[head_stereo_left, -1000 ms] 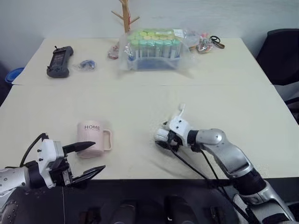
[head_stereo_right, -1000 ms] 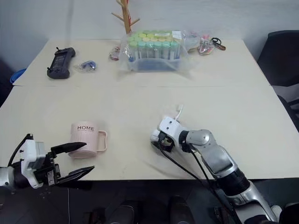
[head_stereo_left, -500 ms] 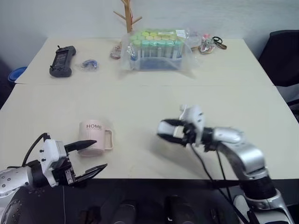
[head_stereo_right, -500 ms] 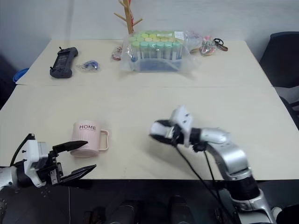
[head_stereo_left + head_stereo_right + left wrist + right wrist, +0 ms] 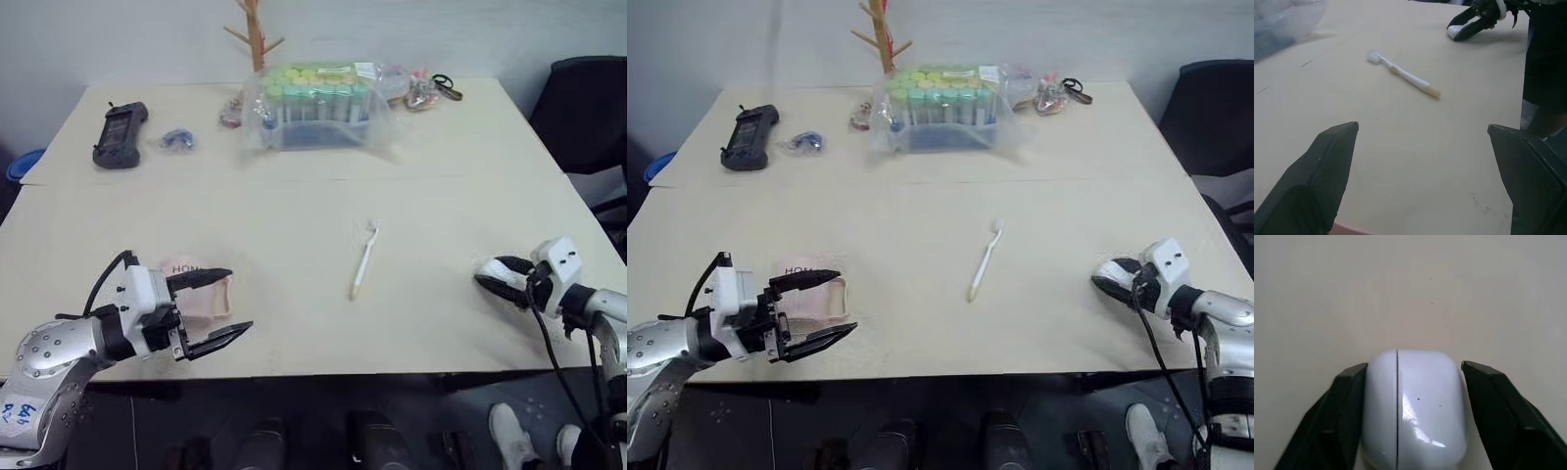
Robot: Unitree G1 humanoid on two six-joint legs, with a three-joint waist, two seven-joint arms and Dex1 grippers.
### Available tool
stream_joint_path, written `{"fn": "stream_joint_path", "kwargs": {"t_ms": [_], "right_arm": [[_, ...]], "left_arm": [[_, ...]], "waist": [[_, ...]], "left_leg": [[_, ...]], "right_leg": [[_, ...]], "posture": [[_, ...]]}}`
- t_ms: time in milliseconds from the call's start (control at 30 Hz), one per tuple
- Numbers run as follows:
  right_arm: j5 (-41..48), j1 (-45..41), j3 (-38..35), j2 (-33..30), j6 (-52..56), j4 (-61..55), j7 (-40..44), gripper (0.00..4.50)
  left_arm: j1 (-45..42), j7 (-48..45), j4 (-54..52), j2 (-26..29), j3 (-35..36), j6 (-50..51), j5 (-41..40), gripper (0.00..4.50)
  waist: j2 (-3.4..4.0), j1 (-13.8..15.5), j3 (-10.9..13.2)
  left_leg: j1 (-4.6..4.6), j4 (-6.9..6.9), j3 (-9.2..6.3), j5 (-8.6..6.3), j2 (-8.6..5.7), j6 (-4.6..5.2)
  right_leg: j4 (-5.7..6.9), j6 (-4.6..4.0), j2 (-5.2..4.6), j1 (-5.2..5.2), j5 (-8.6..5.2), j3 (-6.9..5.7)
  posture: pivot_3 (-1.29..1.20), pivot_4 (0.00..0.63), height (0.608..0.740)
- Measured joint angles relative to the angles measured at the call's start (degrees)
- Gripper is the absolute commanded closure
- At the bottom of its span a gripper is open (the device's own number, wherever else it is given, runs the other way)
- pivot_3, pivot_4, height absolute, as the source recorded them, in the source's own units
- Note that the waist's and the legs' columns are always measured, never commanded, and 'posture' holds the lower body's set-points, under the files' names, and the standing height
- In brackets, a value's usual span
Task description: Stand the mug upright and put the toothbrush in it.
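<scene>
toothbrush (image 5: 363,259) flat mid-table, apart from both fingers

Back of the table (image 5: 470,196) has a clear bag of tubes (image 5: 318,103) with green and yellow caps, a little wooden tree stand (image 5: 254,29) behind it, and a black controller (image 5: 119,133) far left. Small white case (image 5: 1414,406) near the right edge, dark chair (image 5: 588,113) beyond.

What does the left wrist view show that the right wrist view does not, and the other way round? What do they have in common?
Left wrist view: the toothbrush lying flat on the table, beyond the open left gripper. Right wrist view: the seam and glossy face of the white case, close up. Both: the right gripper with the white case between its fingers, over the pale table.
</scene>
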Motion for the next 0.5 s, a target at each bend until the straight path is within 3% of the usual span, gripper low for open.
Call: {"fn": "stream_joint_path", "kwargs": {"t_ms": [33,167,333,500], "right_arm": [[0.04,-0.02,0.00,-0.01,-1.02,0.17,1.13,0.03],[2.60,1.46,-0.61,-0.02,-4.33,-2.04,6.37,0.03],[12.12,4.45,-3.06,0.54,-5.76,-14.52,15.59,0.03],[12.83,10.19,0.84,7.71,-10.81,-21.00,17.79,0.03]], "left_arm": [[0.48,0.60,0.02,-0.09,0.76,0.56,-0.15,0.00],[4.31,3.20,0.72,-1.25,7.28,1.85,-1.35,0.00],[10.70,6.60,5.52,-1.12,18.54,4.47,-1.17,0.00],[15.17,8.29,10.93,-0.03,24.06,7.85,0.50,0.00]], "waist": [[0.00,-0.08,0.00],[0.00,0.02,0.01],[0.00,0.10,0.03],[-0.09,0.80,0.00]], "left_leg": [[0.00,0.00,0.01,0.00,0.02,0.00],[-0.02,0.01,0.05,-0.02,0.05,0.01],[0.02,0.02,0.03,-0.06,0.07,0.01],[0.04,0.07,0.04,-0.12,0.00,0.05]], "right_leg": [[0.00,0.00,0.02,-0.02,0.00,0.04],[-0.01,0.00,0.03,-0.06,0.00,0.11],[-0.03,0.00,0.03,-0.02,0.00,0.12],[-0.05,0.00,-0.05,0.02,0.00,0.16]], "posture": [[0.00,0.150,0.740],[0.00,0.150,0.740],[0.00,0.150,0.740],[0.00,0.150,0.740]]}}
